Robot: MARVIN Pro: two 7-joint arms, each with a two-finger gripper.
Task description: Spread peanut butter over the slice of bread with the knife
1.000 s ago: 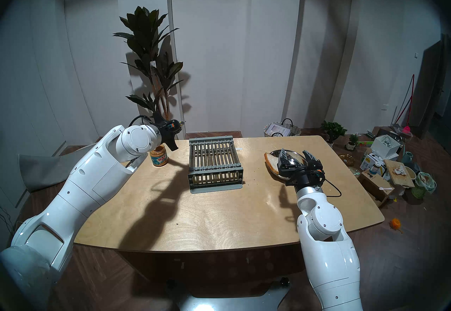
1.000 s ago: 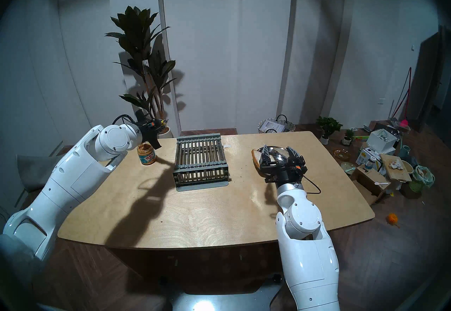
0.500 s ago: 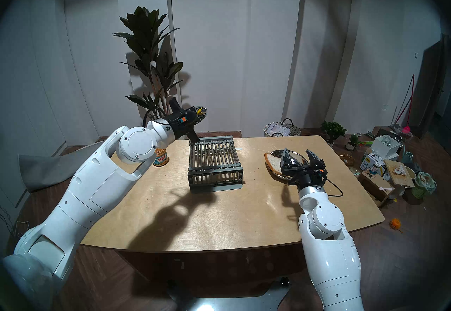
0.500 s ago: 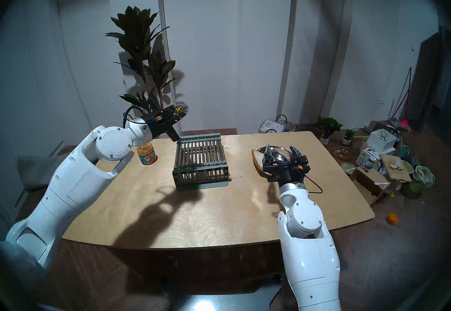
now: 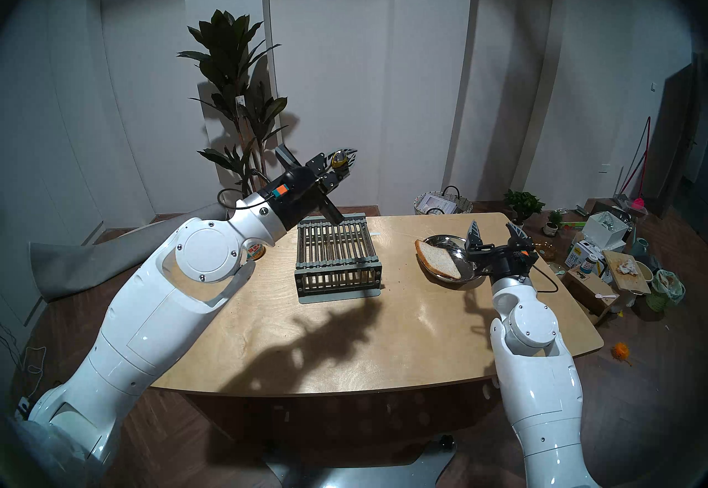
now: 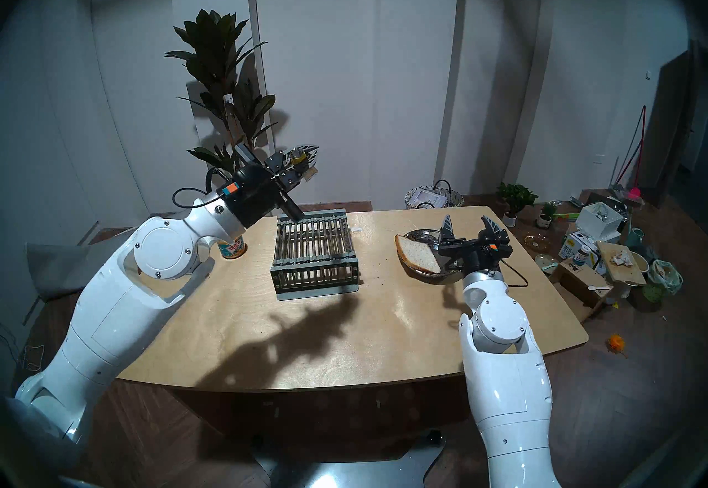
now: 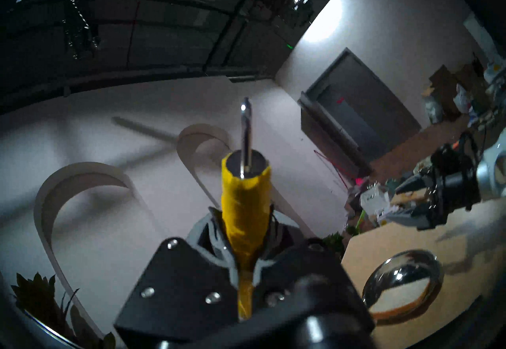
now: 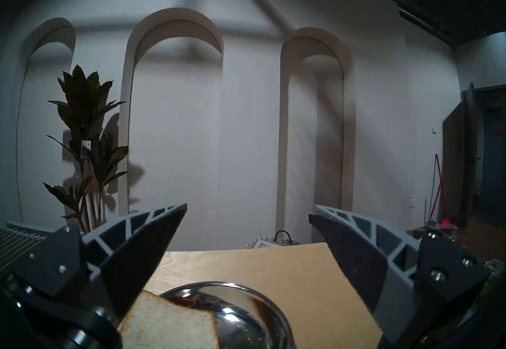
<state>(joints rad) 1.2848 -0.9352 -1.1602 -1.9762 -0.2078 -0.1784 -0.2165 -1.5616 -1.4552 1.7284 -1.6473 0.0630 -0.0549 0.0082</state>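
My left gripper (image 5: 341,159) is shut on the knife's yellow handle (image 7: 245,203) and holds it in the air above the back left corner of the rack. The ring end (image 7: 245,137) points away from the wrist, and the blade shows below the fingers. The peanut butter jar (image 6: 231,248) stands at the back left, mostly hidden behind my left arm. The slice of bread (image 5: 438,263) lies in the left half of the steel dish (image 5: 444,240). My right gripper (image 5: 495,232) is open and empty above the dish's right rim.
A grey slatted rack (image 5: 337,257) stands in the middle of the table between the jar and the dish. A wicker basket (image 5: 442,203) and a tall plant (image 5: 237,100) stand behind the table. Clutter lies on the floor at the right.
My left arm rose from the jar and swung right with the knife, to above the rack's back corner. My right gripper moved right and back, uncovering the bread.
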